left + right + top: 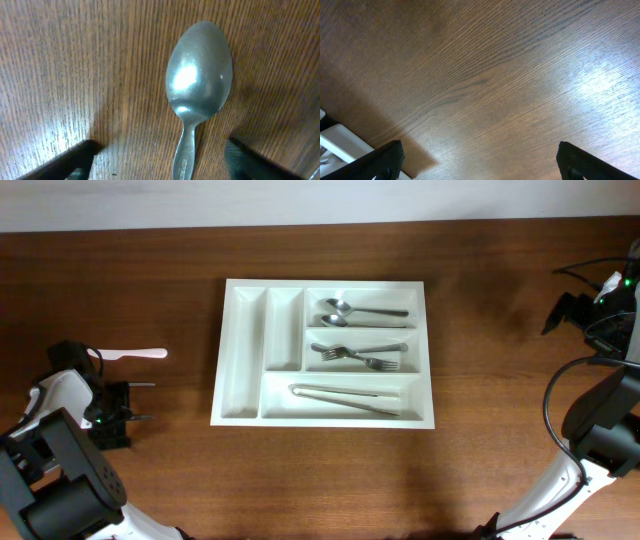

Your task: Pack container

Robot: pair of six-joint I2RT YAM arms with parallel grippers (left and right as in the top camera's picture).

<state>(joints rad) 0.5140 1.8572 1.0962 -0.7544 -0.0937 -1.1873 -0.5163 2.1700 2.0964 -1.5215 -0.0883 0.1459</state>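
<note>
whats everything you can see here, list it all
container: one, white, table centre, two narrow compartments unfilled
spoons: looks like two, silver, top right compartment
forks: looks like two, silver, middle right compartment
long metal pieces: silver, bottom wide compartment, tongs or knives, cannot tell
plastic utensil: one, pale pink, on the table left of the container
loose spoon: one, silver, on the table under the left tool
table: one, brown wood
left tool: one, black, open, fingers either side of the loose spoon
right tool: one, black, open, over the table
</note>
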